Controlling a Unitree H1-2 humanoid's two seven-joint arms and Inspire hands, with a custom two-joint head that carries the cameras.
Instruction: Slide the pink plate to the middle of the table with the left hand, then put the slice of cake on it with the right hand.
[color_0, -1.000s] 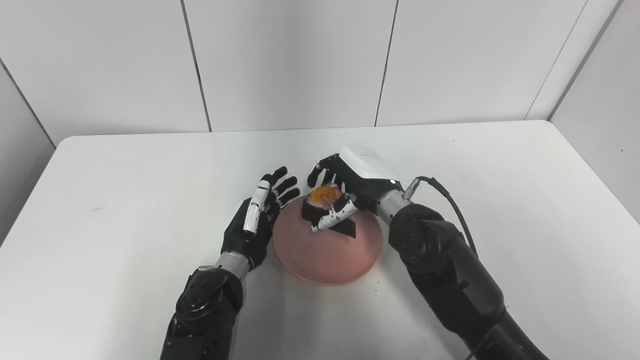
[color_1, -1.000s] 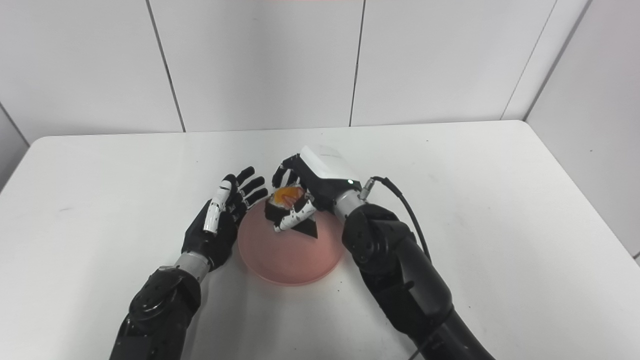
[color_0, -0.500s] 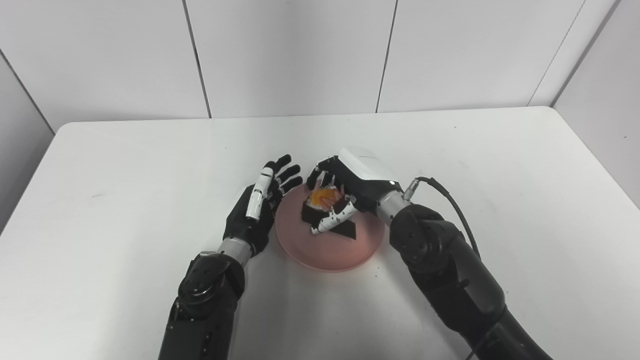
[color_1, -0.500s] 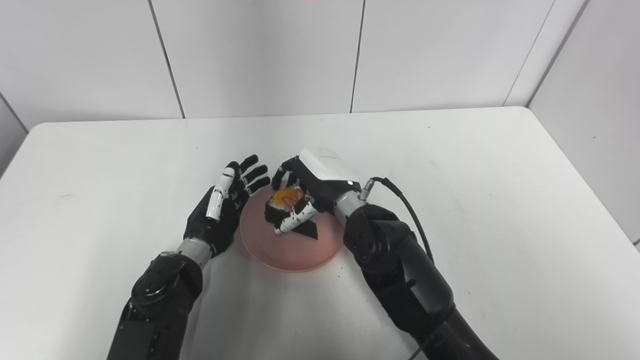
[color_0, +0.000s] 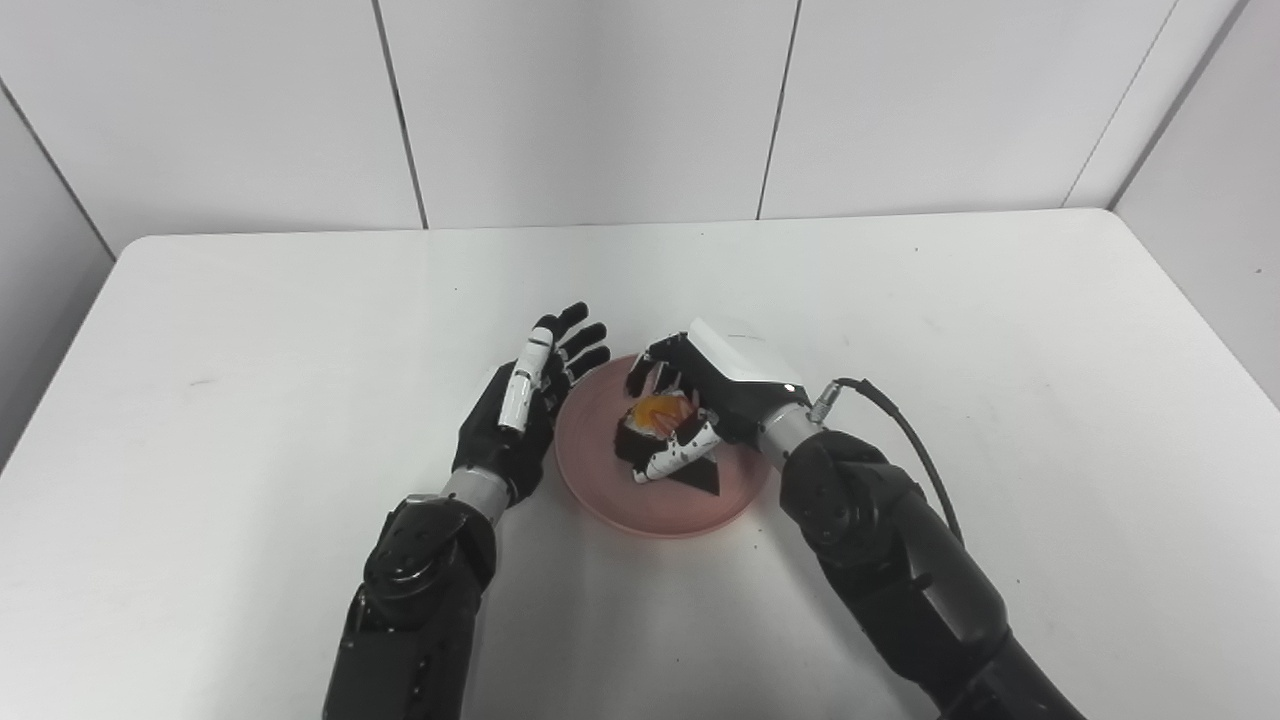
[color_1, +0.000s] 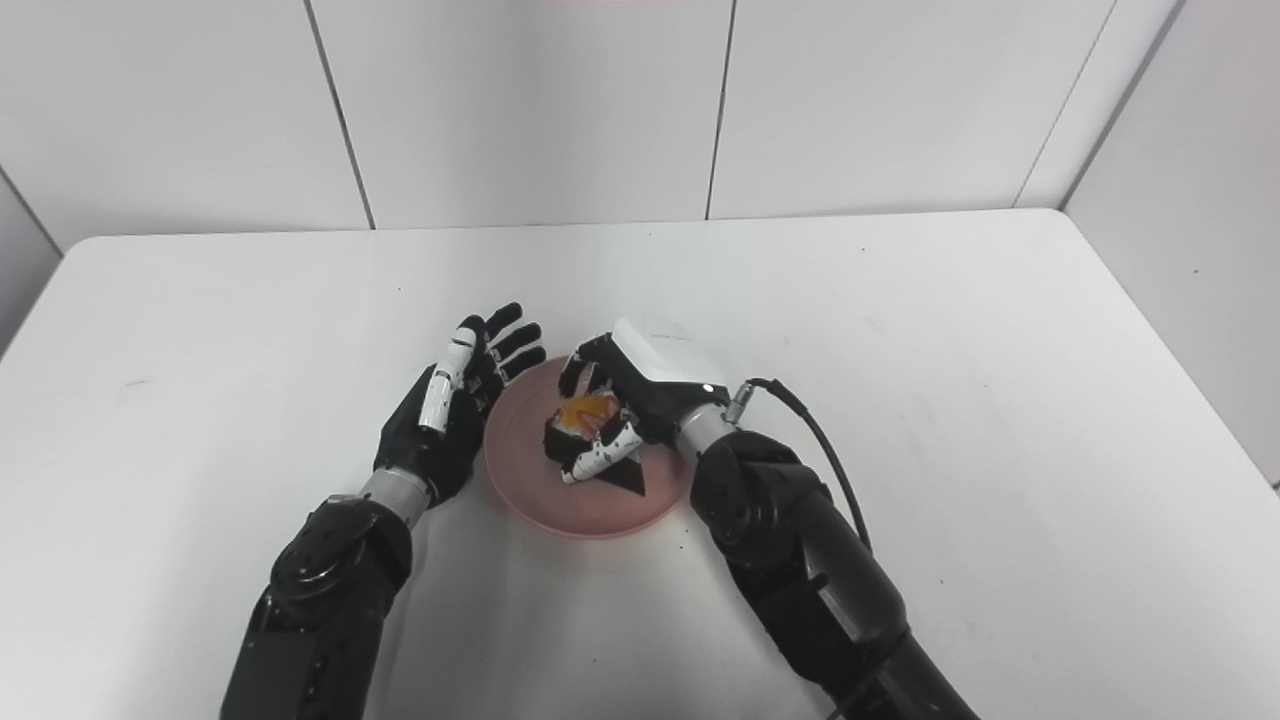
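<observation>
- White surface (color_0: 250, 330) carries the pink plate (color_0: 600, 495) near its middle.
- My right robot hand (color_0: 700, 400) pinches the slice of cake (color_0: 655, 430) low over the plate; whether the cake touches the plate is hidden.
- My left robot hand (color_0: 520, 410) is spread, against the plate's left rim.
</observation>
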